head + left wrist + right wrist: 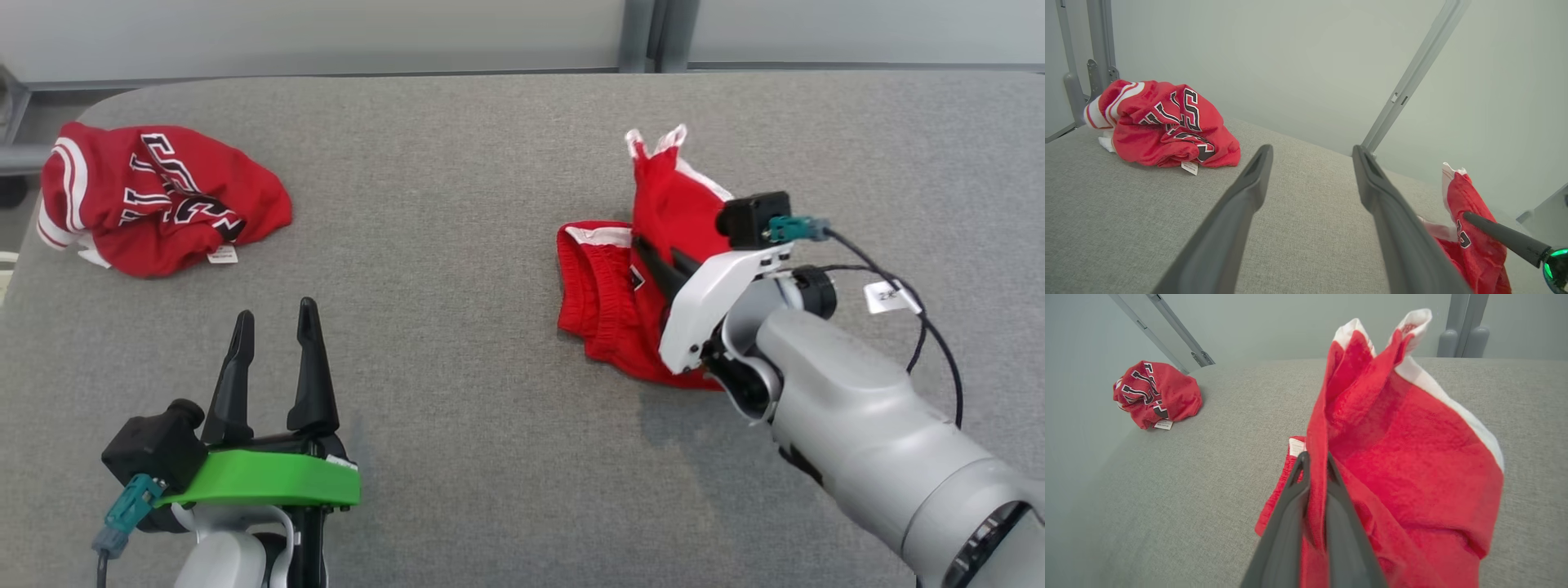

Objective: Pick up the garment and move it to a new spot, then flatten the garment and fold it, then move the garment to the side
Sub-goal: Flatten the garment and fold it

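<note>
Right gripper point(1314, 459) pinched the garment point(1404, 457), apparently beginning the pickup; next likely called for letting it go, left gripper point(276, 310) gaping wide.

1. The table point(490, 392) has a grey woven cloth top with a rounded far-left corner.
2. A crumpled red shirt point(163, 200) (black-and-white lettering, white tag showing) lies near that corner.
3. Red shorts point(608, 302) with white trim lie well apart to the right, one part standing up.
</note>
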